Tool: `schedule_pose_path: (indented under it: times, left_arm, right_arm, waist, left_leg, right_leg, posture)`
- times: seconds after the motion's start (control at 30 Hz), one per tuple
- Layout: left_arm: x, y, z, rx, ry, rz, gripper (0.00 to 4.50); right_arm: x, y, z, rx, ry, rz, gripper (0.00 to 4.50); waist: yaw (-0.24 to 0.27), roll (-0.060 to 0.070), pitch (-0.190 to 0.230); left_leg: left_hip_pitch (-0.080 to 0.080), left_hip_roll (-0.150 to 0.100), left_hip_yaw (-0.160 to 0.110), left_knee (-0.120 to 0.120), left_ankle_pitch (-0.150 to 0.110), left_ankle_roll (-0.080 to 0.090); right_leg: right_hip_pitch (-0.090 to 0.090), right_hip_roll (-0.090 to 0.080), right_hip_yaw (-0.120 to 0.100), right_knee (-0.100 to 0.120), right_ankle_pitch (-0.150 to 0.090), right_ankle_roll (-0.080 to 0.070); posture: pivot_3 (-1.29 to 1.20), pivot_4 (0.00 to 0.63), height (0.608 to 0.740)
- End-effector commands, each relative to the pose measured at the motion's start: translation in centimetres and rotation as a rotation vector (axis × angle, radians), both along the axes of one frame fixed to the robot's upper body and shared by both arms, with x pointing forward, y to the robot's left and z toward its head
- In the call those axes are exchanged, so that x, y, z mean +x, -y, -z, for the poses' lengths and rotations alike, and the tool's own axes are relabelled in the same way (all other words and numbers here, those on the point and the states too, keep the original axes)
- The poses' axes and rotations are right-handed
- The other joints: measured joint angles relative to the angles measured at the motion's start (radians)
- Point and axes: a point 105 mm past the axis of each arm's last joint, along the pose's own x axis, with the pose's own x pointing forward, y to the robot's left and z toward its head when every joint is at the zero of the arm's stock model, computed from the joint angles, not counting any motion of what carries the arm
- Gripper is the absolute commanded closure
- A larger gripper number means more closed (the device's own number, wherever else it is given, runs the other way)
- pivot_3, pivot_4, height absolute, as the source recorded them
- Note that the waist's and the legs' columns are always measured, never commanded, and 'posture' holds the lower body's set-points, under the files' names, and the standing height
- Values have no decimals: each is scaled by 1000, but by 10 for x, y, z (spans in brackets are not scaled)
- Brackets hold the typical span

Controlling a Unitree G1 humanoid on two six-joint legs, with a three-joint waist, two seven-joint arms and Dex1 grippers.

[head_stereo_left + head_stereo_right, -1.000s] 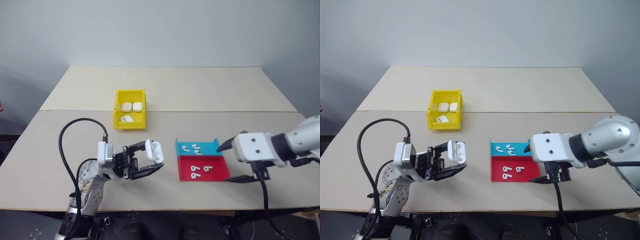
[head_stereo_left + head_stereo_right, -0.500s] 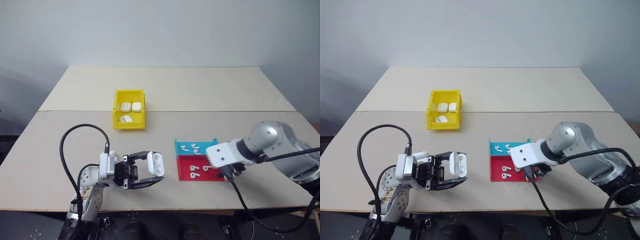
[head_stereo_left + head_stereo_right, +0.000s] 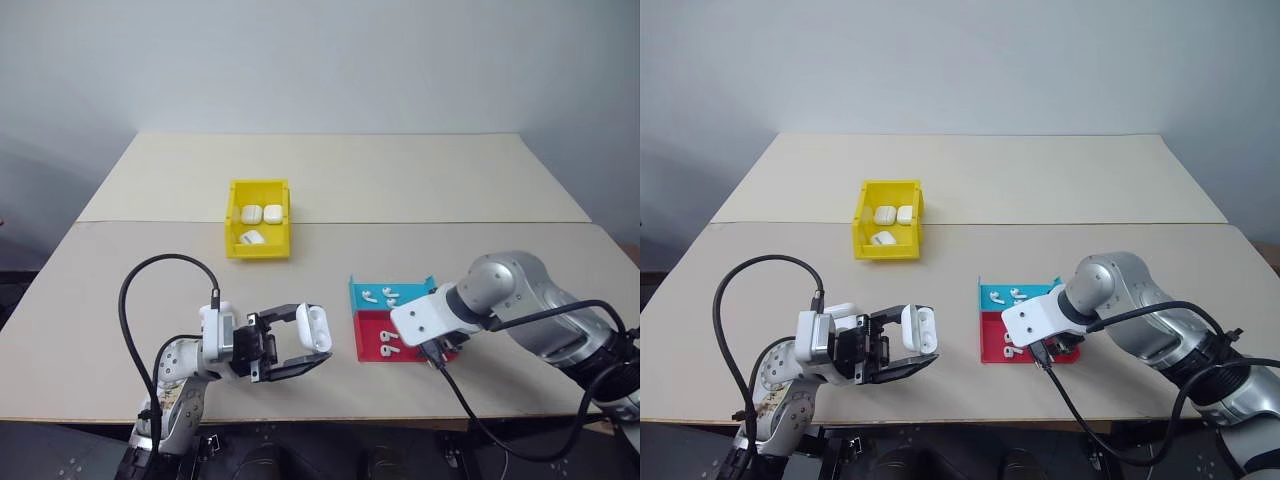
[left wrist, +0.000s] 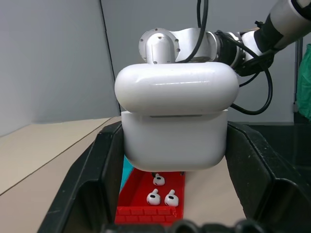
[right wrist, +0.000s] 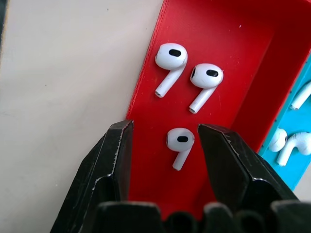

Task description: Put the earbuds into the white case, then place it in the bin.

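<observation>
Right gripper (image 5: 165, 141), wrist view: the jaws stand part open with nothing gripped, and one earbud (image 5: 179, 145) lies on the floor of the red tray (image 5: 252, 43) directly between the fingers (image 5: 114, 160), touching neither. Just beyond the fingertips lie two more earbuds (image 5: 189, 80), side by side; past the tray's far wall sits the cyan tray (image 5: 303, 126) with further earbuds.

A second ago this gripper hung wide open at the trays' right edge; it has since swung in over the red tray, tipped downward and narrowed its jaws, so the pick of the first earbud appears to be at hand and only the closing remains.

Left gripper (image 3: 300, 345), well apart to the left of the right gripper: its fingers are closed partway on the white case (image 3: 313, 327), held upright above the table (image 3: 400, 180) with its lid open; it has hardly moved. The lid is already open for an earbud to go in.

Farthest from both grippers, the yellow bin (image 3: 237, 212) already holds three cases.
</observation>
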Motion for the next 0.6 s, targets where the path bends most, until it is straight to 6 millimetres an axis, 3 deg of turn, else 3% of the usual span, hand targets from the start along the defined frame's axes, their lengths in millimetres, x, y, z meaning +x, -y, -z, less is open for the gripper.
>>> schedule_pose_path:
  times: [0.03, 0.6]
  left_arm:
    - [-5, 2, -7, 1, 35, 12, 1705]
    - [-6, 1, -2, 42, 7, -22, 1705]
  right_arm:
    - [4, -3, -8, -17, 49, -36, 1937]
    - [13, 3, 1, -58, 70, -64, 1937]
  waist:
    - [0, 0, 0]
    - [0, 0, 0]
  left_leg:
    - [0, 0, 0, 0, 0, 0]
    - [0, 0, 0, 0, 0, 0]
  right_leg:
    - [0, 0, 0, 0, 0, 0]
    - [0, 0, 0, 0, 0, 0]
  posture:
    - [0, 150, 740]
    - [0, 150, 740]
